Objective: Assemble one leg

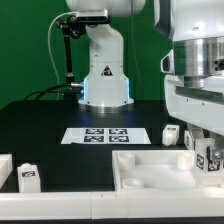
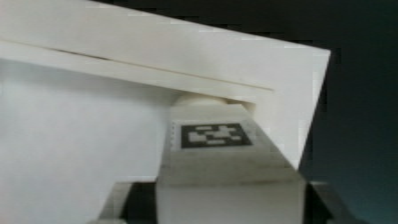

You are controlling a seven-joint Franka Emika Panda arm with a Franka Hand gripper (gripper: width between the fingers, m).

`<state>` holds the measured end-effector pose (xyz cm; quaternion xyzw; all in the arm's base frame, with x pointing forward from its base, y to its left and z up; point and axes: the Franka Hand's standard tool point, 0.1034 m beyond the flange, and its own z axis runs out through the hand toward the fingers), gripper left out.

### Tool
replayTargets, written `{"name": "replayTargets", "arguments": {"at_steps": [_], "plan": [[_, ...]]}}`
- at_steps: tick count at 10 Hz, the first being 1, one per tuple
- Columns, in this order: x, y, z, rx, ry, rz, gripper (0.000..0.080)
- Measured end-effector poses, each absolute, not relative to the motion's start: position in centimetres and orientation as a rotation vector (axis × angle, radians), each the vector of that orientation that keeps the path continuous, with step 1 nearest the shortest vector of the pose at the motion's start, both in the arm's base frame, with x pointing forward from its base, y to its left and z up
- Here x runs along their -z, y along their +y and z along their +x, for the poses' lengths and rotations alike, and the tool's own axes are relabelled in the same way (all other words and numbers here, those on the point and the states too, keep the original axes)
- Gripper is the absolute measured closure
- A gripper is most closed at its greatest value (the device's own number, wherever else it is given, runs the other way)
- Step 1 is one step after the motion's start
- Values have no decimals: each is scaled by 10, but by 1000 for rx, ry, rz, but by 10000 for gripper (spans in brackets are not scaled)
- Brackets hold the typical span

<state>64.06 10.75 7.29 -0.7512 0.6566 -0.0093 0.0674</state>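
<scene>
My gripper (image 1: 206,152) is shut on a leg (image 2: 221,150), a white peg with a black-and-white tag. In the wrist view the leg's far end touches the raised rim at a corner of the large white tray-like part (image 2: 107,110). In the exterior view the gripper stands over the tray-like part (image 1: 150,170) at its right end, and the held leg (image 1: 208,158) shows between the fingers. Three more legs are in view: two (image 1: 171,133) just behind the tray-like part and one (image 1: 27,178) at the front left.
The marker board (image 1: 104,134) lies flat in the middle of the black table. The robot base (image 1: 105,75) stands behind it. A white part (image 1: 4,168) sits at the exterior view's left edge next to the front-left leg.
</scene>
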Motion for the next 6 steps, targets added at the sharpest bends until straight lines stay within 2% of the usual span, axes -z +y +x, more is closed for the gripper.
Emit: {"name": "replayTargets", "arguments": {"at_steps": [2, 3, 4, 5, 6], "plan": [[-72, 108, 640, 24, 1997, -2247, 512], [-72, 108, 641, 42, 1899, -2328, 332], [-72, 107, 642, 79, 1671, -2493, 195], [-72, 109, 641, 93, 1389, -2675, 195], [-71, 113, 640, 87, 1164, -2787, 159]]}}
